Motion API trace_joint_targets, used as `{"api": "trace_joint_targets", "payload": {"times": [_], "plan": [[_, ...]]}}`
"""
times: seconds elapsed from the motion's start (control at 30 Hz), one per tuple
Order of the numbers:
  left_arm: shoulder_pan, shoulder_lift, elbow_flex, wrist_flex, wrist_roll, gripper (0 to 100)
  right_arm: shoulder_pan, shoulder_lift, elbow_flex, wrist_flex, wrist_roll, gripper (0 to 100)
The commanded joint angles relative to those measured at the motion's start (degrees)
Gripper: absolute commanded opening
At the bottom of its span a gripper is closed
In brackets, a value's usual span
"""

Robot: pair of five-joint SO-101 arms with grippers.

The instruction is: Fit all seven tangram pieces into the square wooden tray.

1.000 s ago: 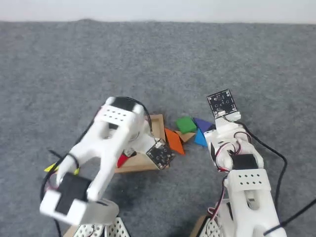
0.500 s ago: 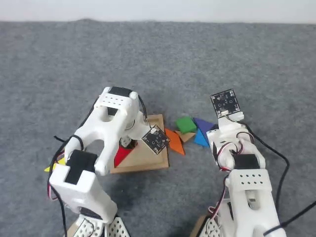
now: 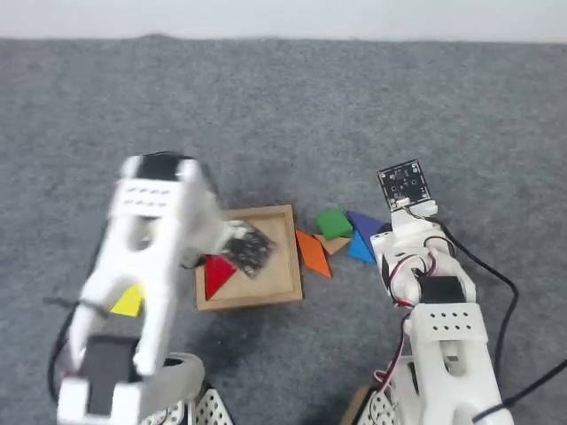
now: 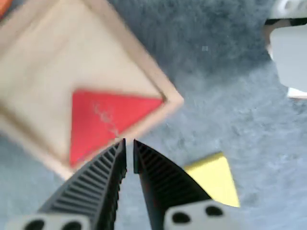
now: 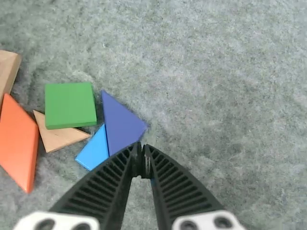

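Square wooden tray [image 3: 257, 212] sits on the grey felt-covered bench [image 3: 354, 115] between the two arms, and most of its floor is bare. One piece is seated in it: the large red triangle [image 3: 215, 274], with one point against a tray corner.

Six pieces lie outside the tray:
- Orange parallelogram [image 3: 313, 252], just beside the tray's rim on the right arm's side.
- Violet-blue triangle [image 3: 363, 221], green square [image 3: 334, 223], light blue triangle [image 3: 359, 250] and plain tan wooden triangle [image 3: 334, 244], clustered in contact with one another next to the parallelogram.
- Yellow wooden piece [image 3: 128, 301], alone on the bench beyond the tray's opposite side. Its outline is partly hidden.

Left gripper [image 4: 128, 143] hangs over the tray rim, between the red triangle and the yellow wooden piece. Its jaws are pressed almost together and hold nothing. Right gripper [image 5: 142, 146] is pressed together and empty, above the edge where the violet-blue and light blue triangles meet.

Judged step: placement is early, with one of seven pieces seated. The nearest candidate for the left arm is the yellow wooden piece. The next move would call for spreading the jaws, lowering them across its thin edges, and turning it to match a free corner.

No legible writing appears on the tray or pieces.
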Motion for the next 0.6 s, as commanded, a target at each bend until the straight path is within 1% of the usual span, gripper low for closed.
{"api": "trace_joint_targets", "payload": {"times": [0.0, 0.1, 0.2, 0.27, 0.37, 0.47, 0.57], "plan": [[-14.51, -9.23, 1.89, 0.88, -5.89, 3, 0.84, -0.40, -3.43, -0.48, 0.70, 0.9], [-23.38, -10.11, 4.09, 0.88, -20.13, 3, 0.84, -0.40, -3.43, -0.48, 0.70, 0.9], [-30.68, -9.32, 5.76, 0.53, -34.81, 3, 0.84, -0.40, -3.34, -0.48, 0.70, 0.9], [-34.20, -8.88, 6.11, 0.35, -41.41, 3, 0.84, -0.40, -3.34, -0.48, 0.70, 0.9], [-37.19, -7.91, 7.08, -2.37, -46.59, 3, 0.84, -0.40, -3.34, -0.48, 0.70, 0.9], [-36.48, -7.12, 9.19, -5.27, -47.03, 3, 0.84, -0.40, -3.34, -0.48, 0.70, 0.9], [-35.96, -6.77, 10.95, -6.07, -47.03, 3, 0.84, -0.40, -3.34, -0.48, 0.70, 0.9]]}}
